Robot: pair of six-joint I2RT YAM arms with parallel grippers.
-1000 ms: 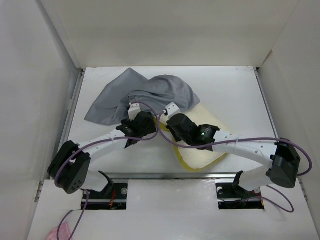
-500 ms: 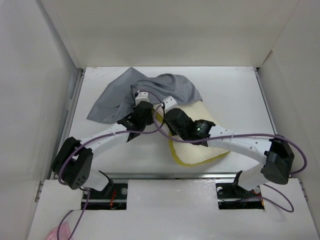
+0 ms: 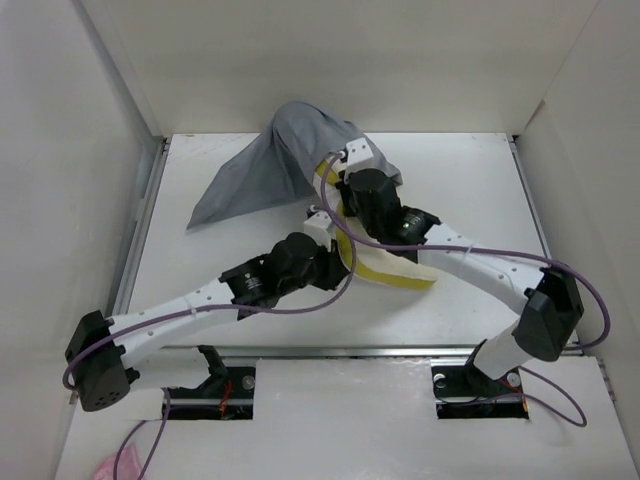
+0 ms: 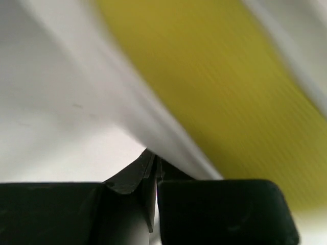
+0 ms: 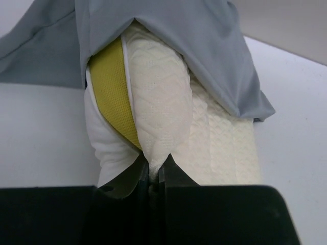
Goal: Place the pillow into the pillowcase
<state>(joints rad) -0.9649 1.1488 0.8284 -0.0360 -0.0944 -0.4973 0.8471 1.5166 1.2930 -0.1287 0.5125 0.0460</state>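
Observation:
The cream-yellow pillow (image 3: 388, 268) lies tilted across the middle of the table, its far end under the grey pillowcase (image 3: 270, 165). My right gripper (image 3: 340, 165) is shut on a pinched fold of the pillow (image 5: 158, 102), with the pillowcase (image 5: 168, 35) draped over the top of it; the right gripper (image 5: 155, 173) shows cream fabric squeezed between its jaws. My left gripper (image 3: 325, 222) sits at the pillow's near left edge. In the left wrist view the left gripper (image 4: 155, 163) is shut, its tips against the pillow's white and yellow edge (image 4: 219, 87); nothing shows between the jaws.
White enclosure walls (image 3: 100, 150) stand at the left, back and right of the white table (image 3: 470, 180). A metal rail (image 3: 340, 352) runs along the near edge. The arms come close together near the table's middle.
The left gripper shut and its arm moved up and right to the pillow's edge. The right arm carried the pillow toward the back, and the pillowcase rose over the pillow's far end.

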